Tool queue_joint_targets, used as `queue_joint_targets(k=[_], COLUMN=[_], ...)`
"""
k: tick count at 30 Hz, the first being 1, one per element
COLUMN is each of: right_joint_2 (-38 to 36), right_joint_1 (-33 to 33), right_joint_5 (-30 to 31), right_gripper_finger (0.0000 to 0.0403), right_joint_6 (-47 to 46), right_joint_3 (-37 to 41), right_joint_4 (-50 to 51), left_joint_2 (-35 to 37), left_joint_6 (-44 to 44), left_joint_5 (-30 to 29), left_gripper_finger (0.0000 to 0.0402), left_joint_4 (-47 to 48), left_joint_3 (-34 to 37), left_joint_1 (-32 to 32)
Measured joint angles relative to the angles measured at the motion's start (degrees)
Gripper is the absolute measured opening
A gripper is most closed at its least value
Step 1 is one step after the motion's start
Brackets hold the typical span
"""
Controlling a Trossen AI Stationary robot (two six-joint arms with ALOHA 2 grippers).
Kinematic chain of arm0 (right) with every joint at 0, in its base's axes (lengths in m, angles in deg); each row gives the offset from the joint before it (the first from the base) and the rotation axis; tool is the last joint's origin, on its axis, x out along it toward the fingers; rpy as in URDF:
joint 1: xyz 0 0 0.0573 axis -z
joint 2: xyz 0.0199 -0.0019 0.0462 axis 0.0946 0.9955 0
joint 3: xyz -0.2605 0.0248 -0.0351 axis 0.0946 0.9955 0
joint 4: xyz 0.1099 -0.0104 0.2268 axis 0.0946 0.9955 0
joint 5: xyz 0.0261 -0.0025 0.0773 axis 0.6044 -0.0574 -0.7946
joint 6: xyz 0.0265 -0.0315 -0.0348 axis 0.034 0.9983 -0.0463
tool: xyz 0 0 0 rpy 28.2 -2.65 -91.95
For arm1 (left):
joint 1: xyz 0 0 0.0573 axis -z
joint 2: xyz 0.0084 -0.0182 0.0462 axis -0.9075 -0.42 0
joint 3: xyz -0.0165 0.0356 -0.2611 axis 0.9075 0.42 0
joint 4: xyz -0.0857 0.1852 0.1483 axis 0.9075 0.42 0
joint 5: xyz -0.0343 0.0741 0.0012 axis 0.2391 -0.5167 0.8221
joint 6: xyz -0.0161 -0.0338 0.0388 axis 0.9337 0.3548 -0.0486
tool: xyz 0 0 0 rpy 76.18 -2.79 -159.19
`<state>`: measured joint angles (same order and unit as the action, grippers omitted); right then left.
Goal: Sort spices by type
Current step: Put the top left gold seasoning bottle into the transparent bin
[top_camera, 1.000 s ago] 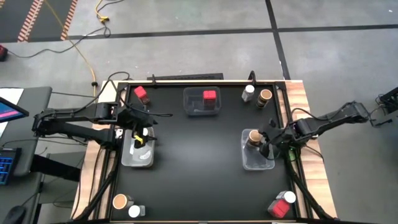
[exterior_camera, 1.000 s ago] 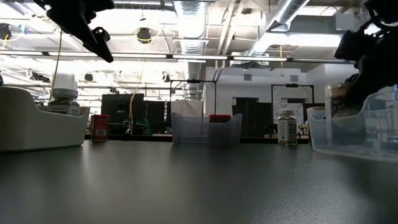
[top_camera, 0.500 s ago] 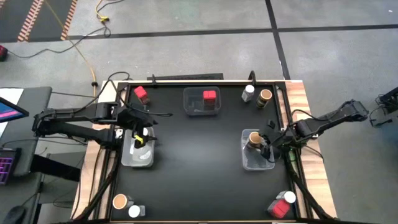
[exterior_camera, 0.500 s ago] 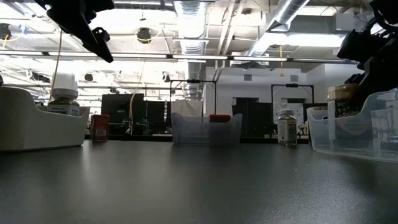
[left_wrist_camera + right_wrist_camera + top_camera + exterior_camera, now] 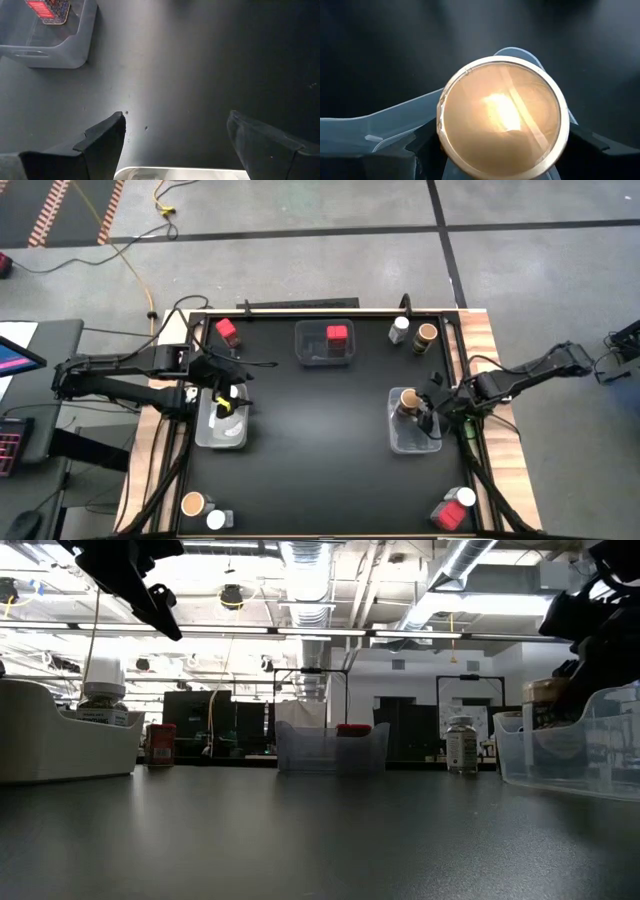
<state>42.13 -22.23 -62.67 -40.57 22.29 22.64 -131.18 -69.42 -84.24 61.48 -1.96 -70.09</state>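
The right gripper [image 5: 430, 412] sits over the clear bin [image 5: 412, 442] on its side of the table, fingers [image 5: 417, 145] straddling a tan-lidded jar [image 5: 502, 116] that stands upright inside the bin at the end nearest the table's far edge; the fingers flank the lid closely on both sides, but whether they still press it or have just let go I cannot tell, since the jar rests at bin level either way. That placement makes sense if this bin is meant for the tan-lidded kind. Farther from this gripper, near the far edge, a white-capped jar [image 5: 400, 326] and another tan-lidded jar [image 5: 427, 334] stand side by side, unsorted, and toward the near corner a red square-topped container [image 5: 446, 515] and a white-capped one [image 5: 465, 498] wait together. The left gripper [image 5: 232, 393] hangs with its jaws wide and empty above the white bin [image 5: 222, 436] on its side, directly over a white-capped jar [image 5: 103, 692] already standing in it. Beyond it, the middle bin [image 5: 322, 355] holds one red-topped container [image 5: 337, 334]; another red one [image 5: 227, 330] stands loose near the far left corner, and a tan-lidded jar [image 5: 193, 504] and a white-capped jar [image 5: 216, 520] sit in the near left corner.
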Motion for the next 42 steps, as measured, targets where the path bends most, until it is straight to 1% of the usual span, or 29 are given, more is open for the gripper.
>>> queue_joint_targets(k=[20,23,32,38,42], right_joint_2=[0.0,0.0,0.0,-0.7,-1.4], right_joint_1=[0.4,0.4,0.4,0.4,0.4], right_joint_5=[-0.5,-0.6,-0.7,-0.7,-0.6], right_gripper_finger=[0.0319,0.0328,0.038,0.0386,0.0385], right_joint_6=[0.5,0.5,0.5,0.5,0.5], right_joint_3=[0.0,0.0,0.0,0.0,-1.7], right_joint_4=[0.0,0.0,0.0,0.0,0.5], left_joint_2=[0.0,0.0,0.0,0.0,0.0], left_joint_6=[-0.6,-0.6,-0.6,-0.6,-0.6], left_joint_5=[-0.5,-0.5,-1.4,-1.4,-1.5], left_gripper_finger=[0.0333,0.0333,0.0333,0.0333,0.0333], left_joint_4=[0.0,0.0,0.0,0.0,0.0], left_joint_3=[0.0,0.0,0.0,0.0,0.0], left_joint_1=[0.0,0.0,0.0,0.0,0.0])
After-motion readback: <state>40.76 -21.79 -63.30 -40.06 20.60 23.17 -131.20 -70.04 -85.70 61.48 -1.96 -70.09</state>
